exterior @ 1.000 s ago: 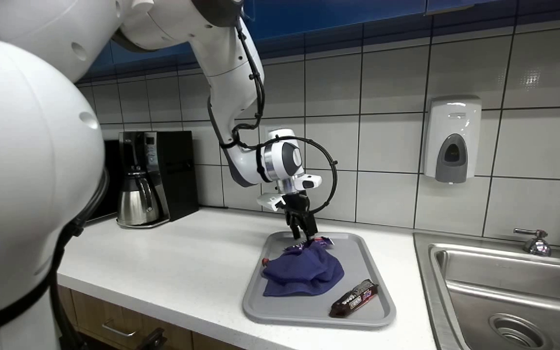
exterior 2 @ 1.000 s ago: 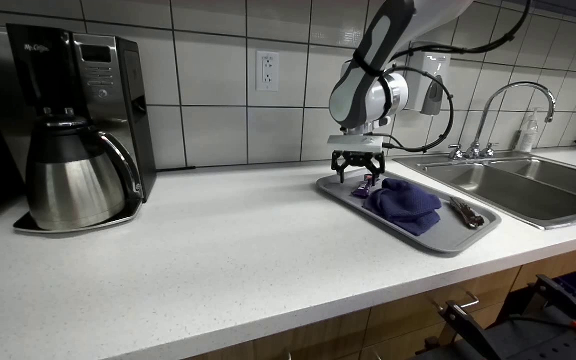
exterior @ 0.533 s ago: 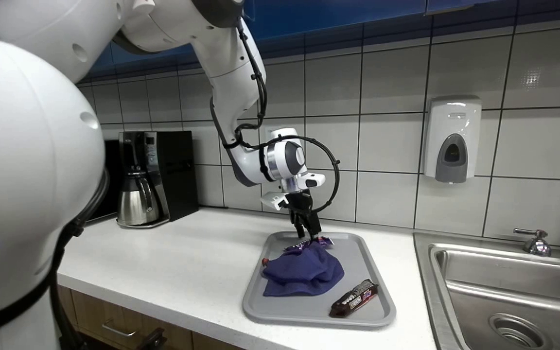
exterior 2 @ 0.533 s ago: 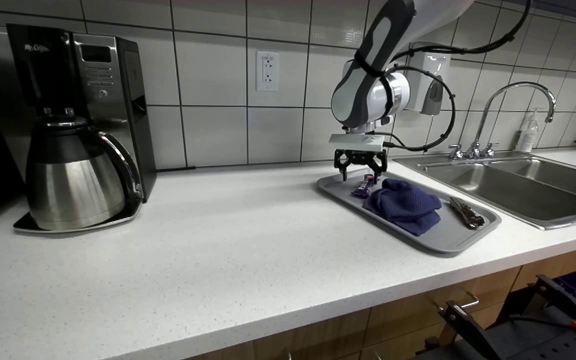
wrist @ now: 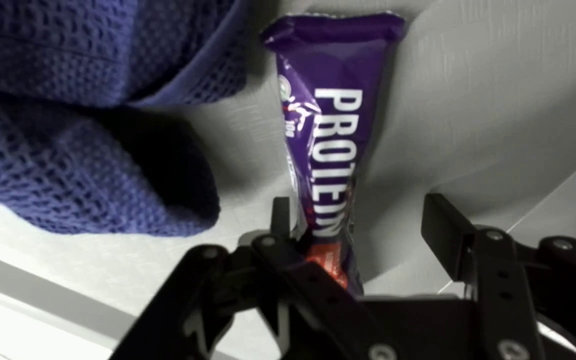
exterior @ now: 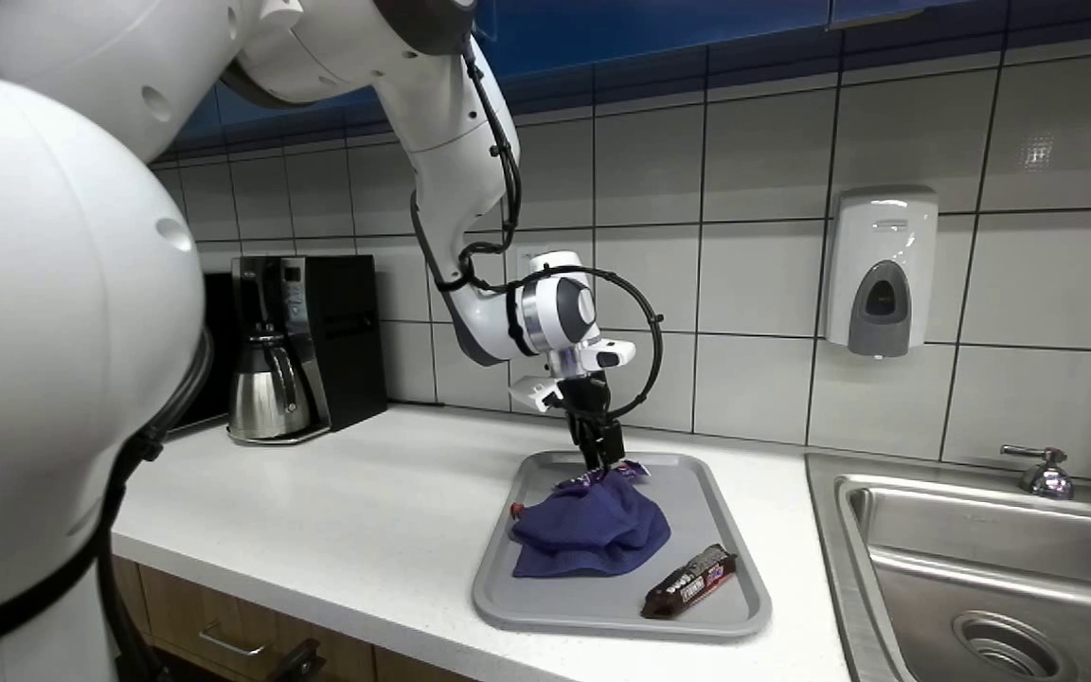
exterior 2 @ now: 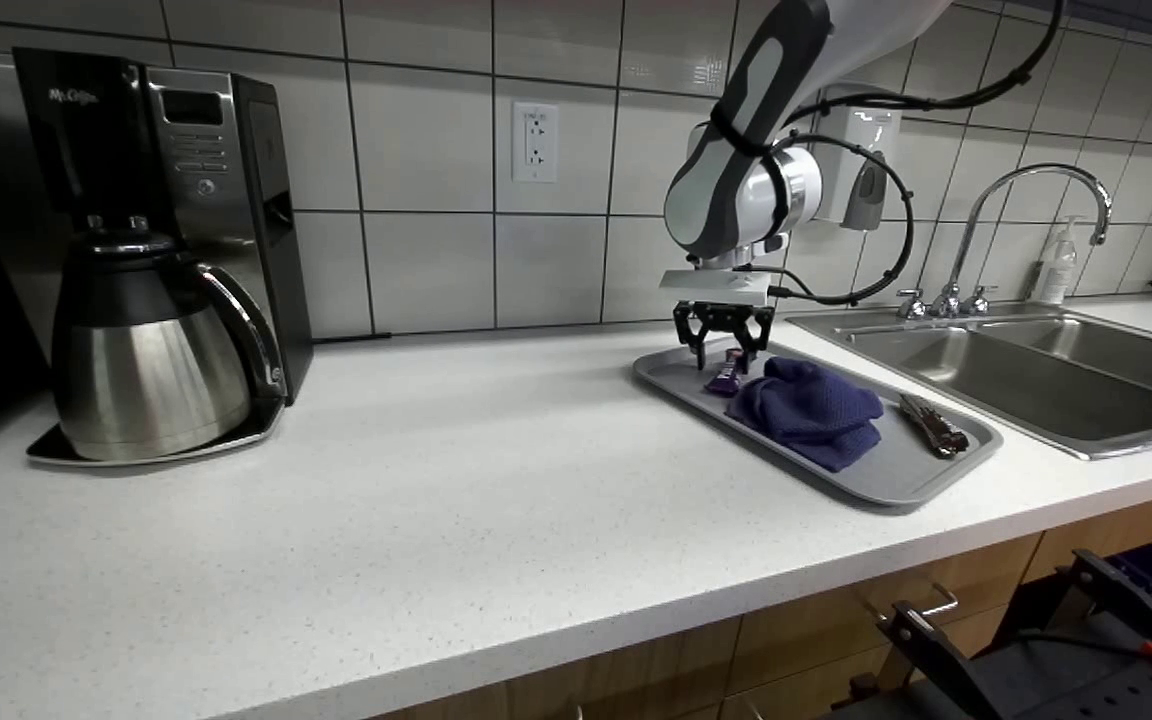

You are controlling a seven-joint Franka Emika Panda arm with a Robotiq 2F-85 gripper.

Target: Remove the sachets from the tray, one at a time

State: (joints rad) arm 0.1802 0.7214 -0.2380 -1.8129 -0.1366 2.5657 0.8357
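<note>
In an exterior view, glare is mirrored by a tile (exterior: 1066, 142) at two o'clock; in the wrist view, soft shadow is cast beside the purple sachet (wrist: 335, 135), toward three o'clock.

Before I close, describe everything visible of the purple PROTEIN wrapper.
The glossy purple, foil-like wrapper has white PROTEIN lettering, a flat crimped end and an orange-red patch toward the other. It lies on the grey rectangular tray, near its wall-side end, apart from the blue woven cloth and between the open black fingers, nearer one; whether that one touches it, I can't tell.
</note>
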